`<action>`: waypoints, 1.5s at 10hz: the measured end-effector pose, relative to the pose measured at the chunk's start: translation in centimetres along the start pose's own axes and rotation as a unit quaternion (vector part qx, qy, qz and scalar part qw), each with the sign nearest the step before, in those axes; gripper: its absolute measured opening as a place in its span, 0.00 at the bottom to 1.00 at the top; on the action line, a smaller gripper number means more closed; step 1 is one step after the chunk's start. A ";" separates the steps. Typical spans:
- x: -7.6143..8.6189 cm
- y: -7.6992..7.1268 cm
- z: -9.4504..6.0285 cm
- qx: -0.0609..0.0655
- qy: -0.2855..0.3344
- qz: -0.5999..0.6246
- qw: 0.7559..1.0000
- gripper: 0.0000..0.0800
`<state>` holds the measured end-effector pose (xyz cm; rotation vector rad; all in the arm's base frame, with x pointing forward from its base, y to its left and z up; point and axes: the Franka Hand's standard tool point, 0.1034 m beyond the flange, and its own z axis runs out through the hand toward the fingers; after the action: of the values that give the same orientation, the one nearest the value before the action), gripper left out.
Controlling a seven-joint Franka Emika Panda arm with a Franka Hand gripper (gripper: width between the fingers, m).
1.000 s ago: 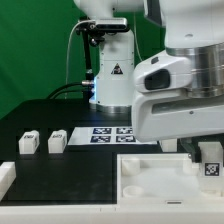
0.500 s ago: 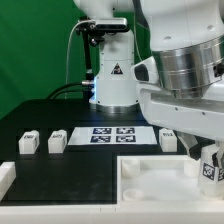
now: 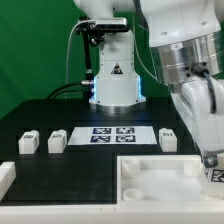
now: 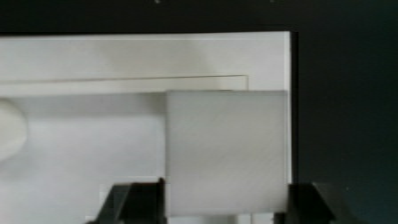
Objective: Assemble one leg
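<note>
Against a green backdrop, a black bench (image 3: 60, 112) carries a loose leg (image 3: 29, 142) and its twin (image 3: 57, 141) near the left edge, the marker board (image 3: 113, 134) mid-bench and a third leg (image 3: 168, 139) beyond. At the front right corner, the gripper (image 3: 209, 161) clamps the leg (image 3: 213, 175) over the white tray (image 3: 150, 186).

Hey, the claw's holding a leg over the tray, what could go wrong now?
1. The claw holds the leg near the tray edge. It already stands in the corner socket, so turning it now could screw it in crooked.
2. The arm hangs close to a loose leg and could knock it.
</note>
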<state>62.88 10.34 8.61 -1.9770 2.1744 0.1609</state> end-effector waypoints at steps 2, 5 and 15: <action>0.1 0.1 0.0 0.005 0.001 -0.032 0.999 0.37; -1.0 -0.1 0.3 -0.060 -0.005 -0.249 0.967 0.67; -0.8 0.2 1.1 -0.075 -0.001 -0.711 0.699 0.81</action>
<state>62.81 11.41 7.67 -3.0218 0.1045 0.0693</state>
